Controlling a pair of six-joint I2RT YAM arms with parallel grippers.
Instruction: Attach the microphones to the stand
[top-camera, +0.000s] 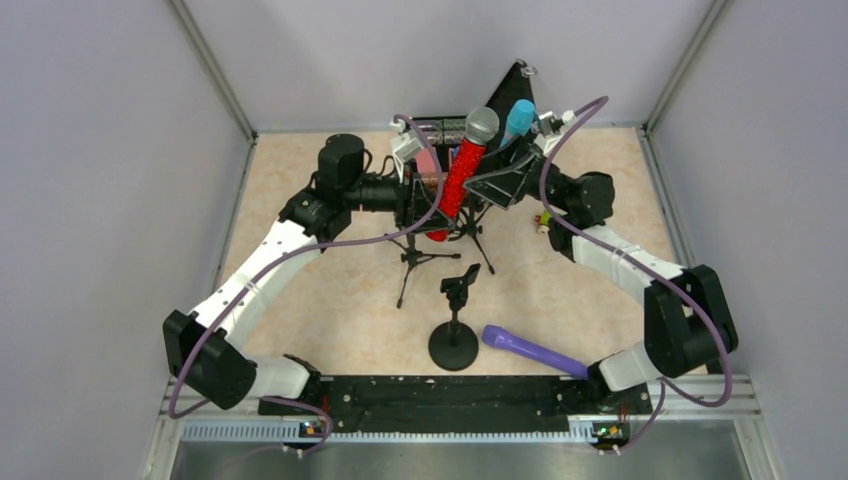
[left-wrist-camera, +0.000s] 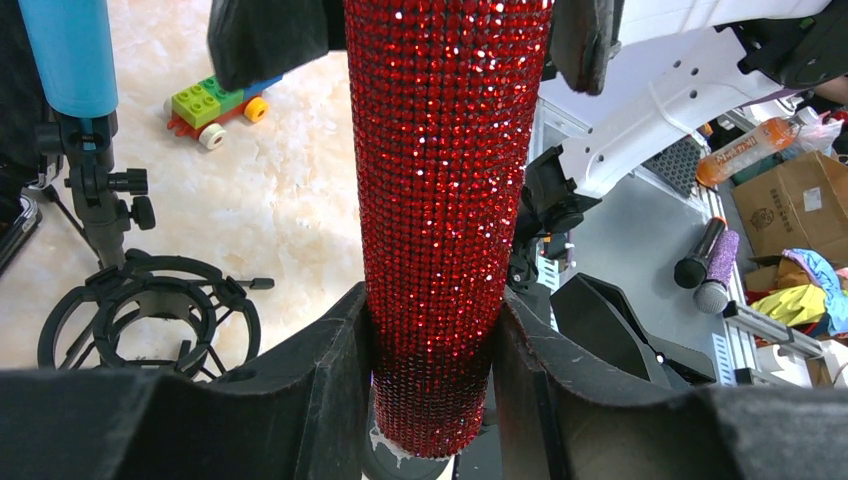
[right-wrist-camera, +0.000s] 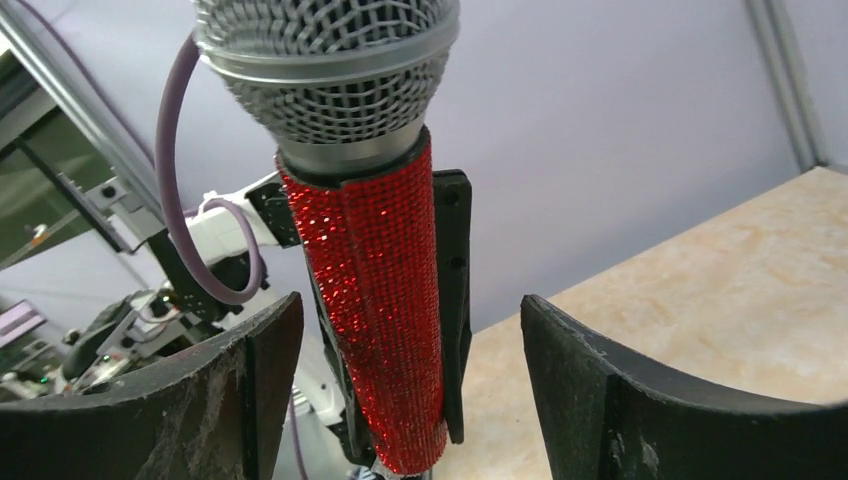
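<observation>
Left gripper (left-wrist-camera: 432, 370) jaws clamped low on red mic (top-camera: 460, 175), held head-up. Right gripper (right-wrist-camera: 415, 390) jaws apart, flanking red mic, not gripping. Blue mic (top-camera: 518, 120) just right of red mic, on its stand (left-wrist-camera: 100, 190). Purple mic (top-camera: 535, 350) lies loose, nearer, right of red mic. Step: mounting red mic; next likely calls for closing the right gripper on it and letting go with the left.

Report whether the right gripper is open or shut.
Open: the right gripper has its fingers standing clear either side of the red microphone.
</observation>
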